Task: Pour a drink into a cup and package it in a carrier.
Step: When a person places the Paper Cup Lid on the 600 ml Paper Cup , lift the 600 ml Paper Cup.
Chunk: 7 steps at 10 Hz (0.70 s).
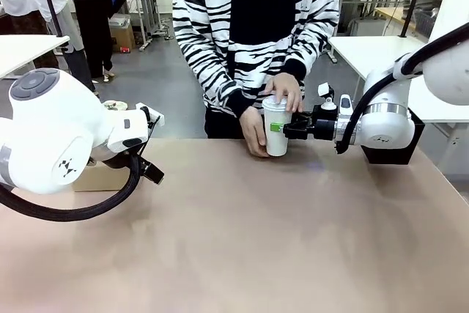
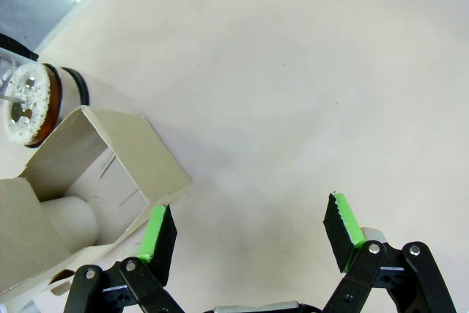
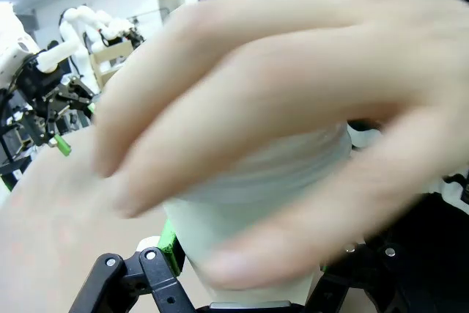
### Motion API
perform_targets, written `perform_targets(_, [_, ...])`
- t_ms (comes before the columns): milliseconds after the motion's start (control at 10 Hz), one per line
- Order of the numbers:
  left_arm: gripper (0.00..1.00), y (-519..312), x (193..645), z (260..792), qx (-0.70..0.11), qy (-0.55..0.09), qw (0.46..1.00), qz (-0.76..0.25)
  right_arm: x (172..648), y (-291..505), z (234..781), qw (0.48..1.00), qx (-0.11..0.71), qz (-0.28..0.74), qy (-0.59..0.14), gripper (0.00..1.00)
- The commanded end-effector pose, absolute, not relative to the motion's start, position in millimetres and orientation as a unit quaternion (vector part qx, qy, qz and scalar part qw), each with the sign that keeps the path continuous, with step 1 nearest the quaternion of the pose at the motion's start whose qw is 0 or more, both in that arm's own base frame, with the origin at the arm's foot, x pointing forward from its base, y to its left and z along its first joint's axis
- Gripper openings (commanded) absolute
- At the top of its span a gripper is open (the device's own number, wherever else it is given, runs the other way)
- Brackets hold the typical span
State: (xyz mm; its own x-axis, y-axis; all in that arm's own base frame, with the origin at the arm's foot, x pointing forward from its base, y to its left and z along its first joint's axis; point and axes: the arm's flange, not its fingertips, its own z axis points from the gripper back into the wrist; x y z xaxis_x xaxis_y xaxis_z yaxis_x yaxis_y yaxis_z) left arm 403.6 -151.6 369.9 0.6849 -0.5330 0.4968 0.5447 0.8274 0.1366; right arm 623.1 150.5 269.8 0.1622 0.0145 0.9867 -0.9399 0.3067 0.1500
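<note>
Right pincer (image 1: 284, 129) clenched on white cup (image 1: 276, 143), person's hand (image 1: 284, 91) on lid; left pincer (image 2: 249, 236) released beside carrier (image 2: 117, 155).

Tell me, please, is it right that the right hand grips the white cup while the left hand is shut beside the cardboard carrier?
No: the left hand is open beside the cardboard carrier, as the left wrist view shows. The right hand does grip the white cup.

The left arm (image 1: 55, 141) hangs low at the near left. Its left hand (image 2: 253, 229) points down at the surface (image 2: 293, 71), fingers spread wide and gripping nothing. The right arm (image 1: 385, 115) reaches in level from the far right, and its right hand (image 1: 282, 128) is clamped sideways on the white cup (image 1: 277, 144).
</note>
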Motion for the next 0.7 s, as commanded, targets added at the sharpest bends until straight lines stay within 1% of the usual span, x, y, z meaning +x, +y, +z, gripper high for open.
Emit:
perform_targets(0, [1.0, -151.7, 403.3, 370.3, -0.012, -0.268, 0.918, -0.294, 624.0, 153.1, 273.5, 0.617, 0.445, 0.385, -0.523, 0.8])
perform_targets(600, [1.0, -151.7, 403.3, 370.3, -0.012, -0.268, 0.918, -0.294, 624.0, 153.1, 273.5, 0.617, 0.445, 0.385, -0.523, 0.8])
